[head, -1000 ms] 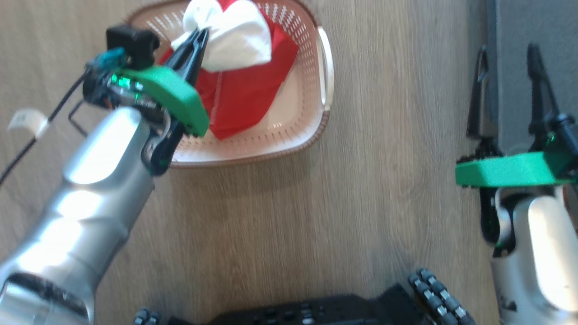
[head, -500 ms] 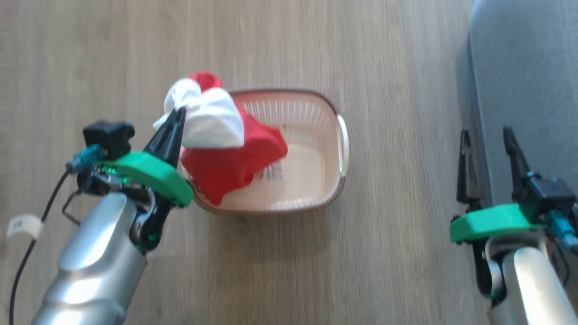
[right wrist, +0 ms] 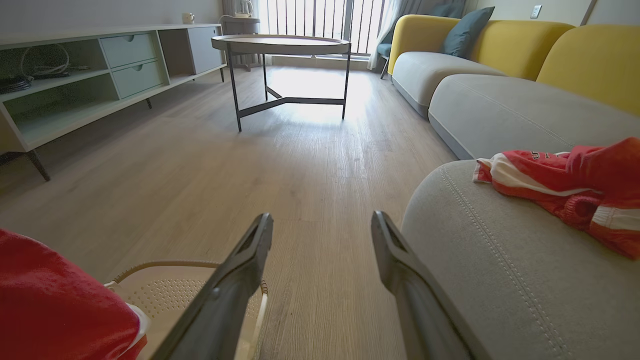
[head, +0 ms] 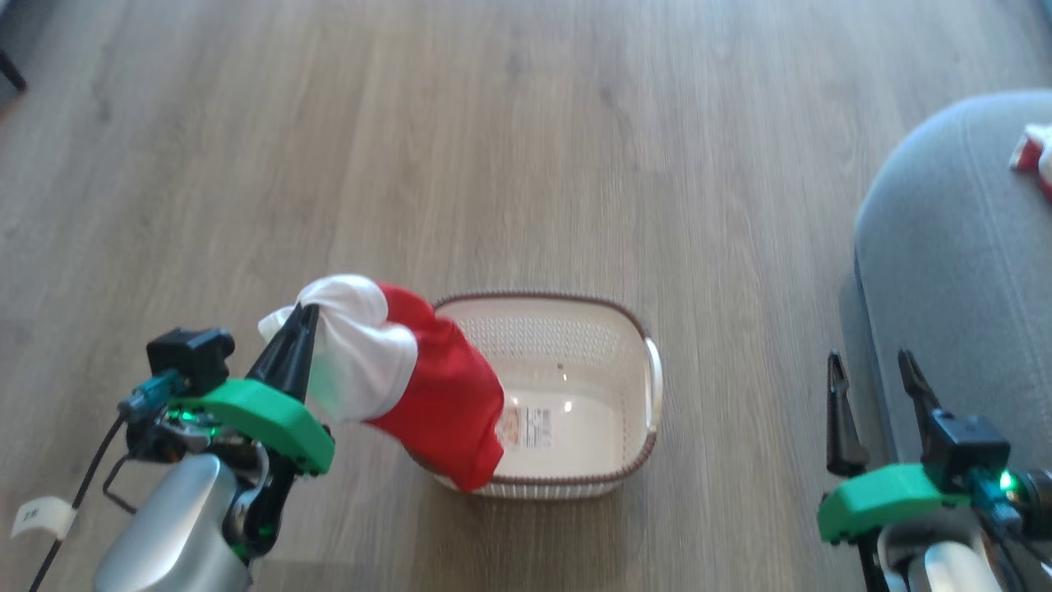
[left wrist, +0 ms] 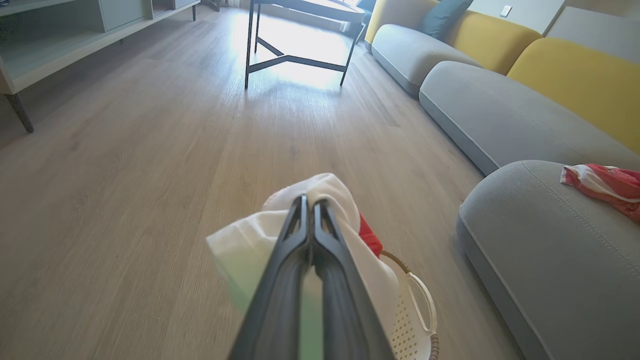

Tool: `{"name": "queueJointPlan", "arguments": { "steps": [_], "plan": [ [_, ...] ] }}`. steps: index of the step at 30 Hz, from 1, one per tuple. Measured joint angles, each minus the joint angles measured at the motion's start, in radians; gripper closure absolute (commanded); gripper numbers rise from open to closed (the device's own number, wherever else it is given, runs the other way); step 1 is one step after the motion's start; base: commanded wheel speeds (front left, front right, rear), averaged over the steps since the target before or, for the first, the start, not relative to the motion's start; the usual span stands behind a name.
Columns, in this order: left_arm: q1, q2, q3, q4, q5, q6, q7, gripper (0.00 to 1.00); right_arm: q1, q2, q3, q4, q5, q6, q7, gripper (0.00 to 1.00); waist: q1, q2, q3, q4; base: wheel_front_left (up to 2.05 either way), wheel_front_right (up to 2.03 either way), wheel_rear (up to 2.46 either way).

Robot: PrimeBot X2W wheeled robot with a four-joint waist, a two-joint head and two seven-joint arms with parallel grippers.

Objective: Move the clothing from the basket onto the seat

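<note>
My left gripper [head: 300, 316] [left wrist: 309, 201] is shut on a red and white piece of clothing [head: 411, 382] [left wrist: 260, 240] that hangs above the left edge of the basket [head: 608, 481] [left wrist: 417, 320]. The white basket with a brown rim stands on the wood floor, with just a paper label on its bottom. Another red and white garment [right wrist: 565, 187] [left wrist: 605, 182] [head: 1034, 152] lies on the grey seat [head: 945, 247] [right wrist: 500, 260] [left wrist: 540, 240] at the right. My right gripper [head: 871, 370] [right wrist: 322, 222] stands open and holds nothing, between the basket and the seat's edge.
A round side table [right wrist: 280, 45] on dark legs stands farther off on the wood floor. A low shelf unit [right wrist: 75, 80] runs along the left. More grey cushions with yellow backs [right wrist: 500, 60] line the right side.
The head view has shifted, so the basket now sits lower in it. My left gripper has lifted the clothing out of the basket to its left side. The right gripper stays open.
</note>
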Motion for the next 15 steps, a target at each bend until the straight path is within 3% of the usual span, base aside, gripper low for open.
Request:
{"name": "queueJointPlan", "arguments": {
  "steps": [7,15],
  "plan": [
    [0.065,0.034,0.001,-0.073,0.000,0.034,0.028,1.00,0.066,-0.001,-0.002,0.016,0.007,0.000,0.000,0.00,0.0000,0.0000,-0.086,0.035,0.00,0.00,0.00],
    [0.093,0.057,0.006,-0.114,-0.002,0.061,0.039,1.00,0.067,-0.003,0.006,0.043,0.019,0.000,0.000,0.00,0.0000,0.0000,-0.102,0.042,0.00,0.00,0.00]
  ]
}}
